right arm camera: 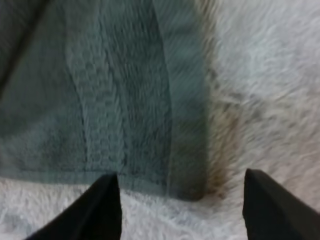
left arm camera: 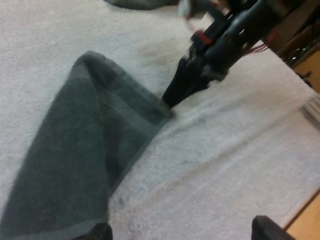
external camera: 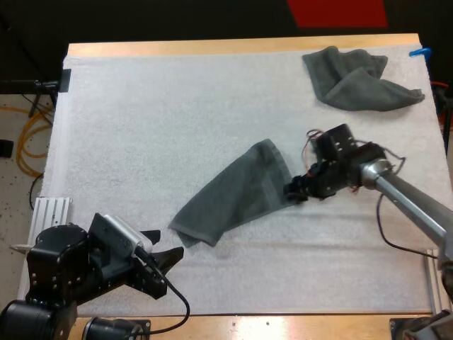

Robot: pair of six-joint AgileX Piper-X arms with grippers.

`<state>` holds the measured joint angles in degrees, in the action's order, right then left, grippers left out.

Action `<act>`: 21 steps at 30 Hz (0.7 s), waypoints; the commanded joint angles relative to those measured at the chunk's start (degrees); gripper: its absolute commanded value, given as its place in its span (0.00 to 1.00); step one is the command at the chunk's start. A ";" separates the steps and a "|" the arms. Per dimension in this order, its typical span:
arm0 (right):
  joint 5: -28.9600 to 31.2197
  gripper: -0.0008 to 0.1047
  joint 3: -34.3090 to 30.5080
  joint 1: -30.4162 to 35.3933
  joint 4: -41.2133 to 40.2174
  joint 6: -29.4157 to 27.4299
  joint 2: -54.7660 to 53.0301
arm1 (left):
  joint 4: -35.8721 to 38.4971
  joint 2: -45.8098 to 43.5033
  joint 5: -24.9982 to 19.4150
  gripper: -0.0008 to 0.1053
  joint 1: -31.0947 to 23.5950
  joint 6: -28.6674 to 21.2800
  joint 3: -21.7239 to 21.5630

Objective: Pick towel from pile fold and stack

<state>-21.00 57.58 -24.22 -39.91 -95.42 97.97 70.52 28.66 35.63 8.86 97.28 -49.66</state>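
A dark grey-green towel [external camera: 233,195] lies stretched out at a slant in the middle of the white mat. My right gripper [external camera: 296,190] is down at its right corner. In the right wrist view its fingers [right arm camera: 107,202] stand wide apart over the towel's hem [right arm camera: 125,100], so my right gripper [right arm camera: 182,210] is open with the towel's corner just ahead. My left gripper [external camera: 161,249] is open near the mat's front, close to the towel's lower left corner. Its view shows the towel [left arm camera: 85,150] and the right gripper [left arm camera: 172,100] at the far corner.
A second towel [external camera: 361,79], crumpled, lies at the mat's far right corner. The white mat [external camera: 141,127] covers most of the table, and wooden edges show at the front and back. My right arm crosses the mat's right side.
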 commanded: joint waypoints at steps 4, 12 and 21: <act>-3.86 0.50 -0.10 -0.12 0.52 0.58 2.77 | 0.33 0.13 3.34 0.53 0.27 0.62 -0.37; -4.16 0.35 -0.10 -0.12 1.74 2.59 4.83 | 0.33 0.13 3.75 0.53 0.27 0.62 -0.37; -7.89 0.01 0.38 -0.12 2.06 3.24 4.65 | 0.33 0.13 3.75 0.53 0.27 0.62 -0.37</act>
<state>-27.49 57.76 -24.28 -38.06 -92.11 102.73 70.52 28.66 38.83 8.86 97.28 -49.66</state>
